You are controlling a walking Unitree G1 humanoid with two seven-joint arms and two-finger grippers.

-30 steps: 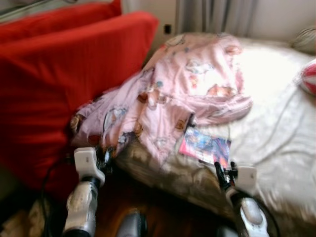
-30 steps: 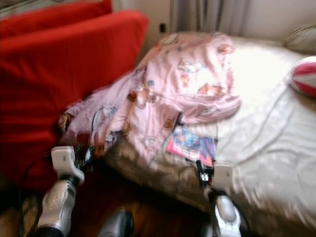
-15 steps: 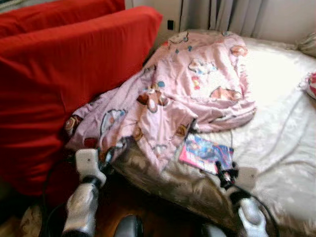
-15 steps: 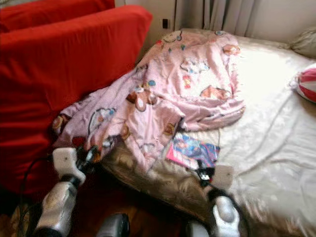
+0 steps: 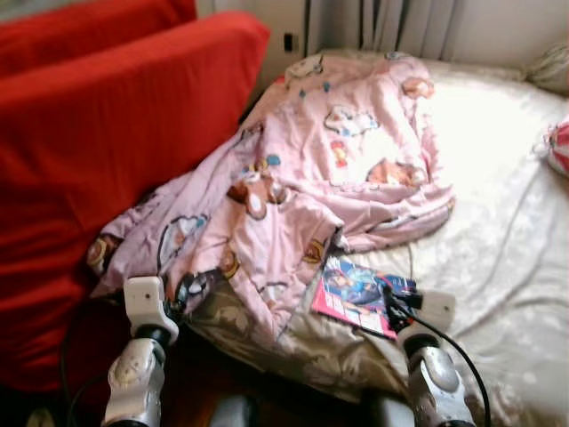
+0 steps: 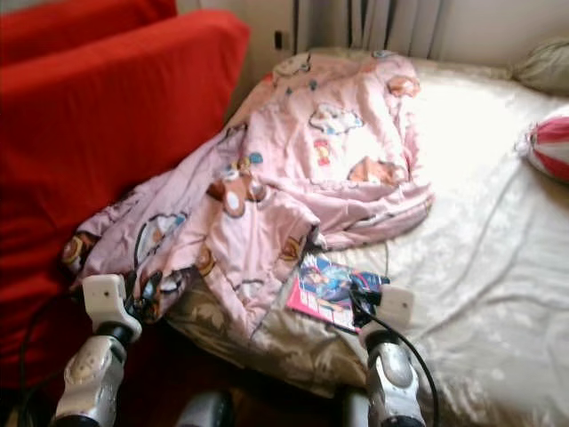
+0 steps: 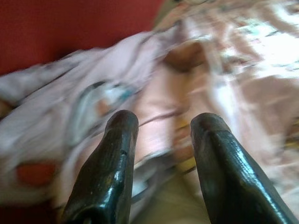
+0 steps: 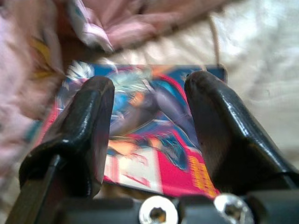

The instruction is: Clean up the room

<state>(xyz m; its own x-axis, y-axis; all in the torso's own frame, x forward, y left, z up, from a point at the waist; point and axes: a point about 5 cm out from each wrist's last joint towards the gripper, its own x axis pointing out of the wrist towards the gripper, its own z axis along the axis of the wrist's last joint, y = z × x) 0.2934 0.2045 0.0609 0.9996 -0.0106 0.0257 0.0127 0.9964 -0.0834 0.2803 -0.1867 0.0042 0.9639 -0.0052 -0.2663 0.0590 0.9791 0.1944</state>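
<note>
The comic book (image 5: 360, 294) is lying flat near the near edge of the bed (image 5: 498, 222), w/ its far-left corner just beside the pink blanket (image 5: 311, 169). It's prob. thin, light and bendy, w/ a shiny cover that could slip. Best bet is pinching the free near edge, not the middle, since flat paper on soft sheets is hard to get under.

The right gripper (image 8: 148, 109) is hanging just over the book, fingers wide apart, holding nothing. The left gripper (image 7: 161, 140) is pointing at the blanket's near-left end, fingers apart too, holding nothing.

The blanket is soft, floppy, bunched up; it's hanging off the bed's left side against the red sofa (image 5: 107, 133). The bed sheet is cream, silky, wrinkly, so things may slide. A striped ball (image 6: 547, 142) is sitting far right. Curtains (image 5: 391, 22) are hanging at the far wall.
</note>
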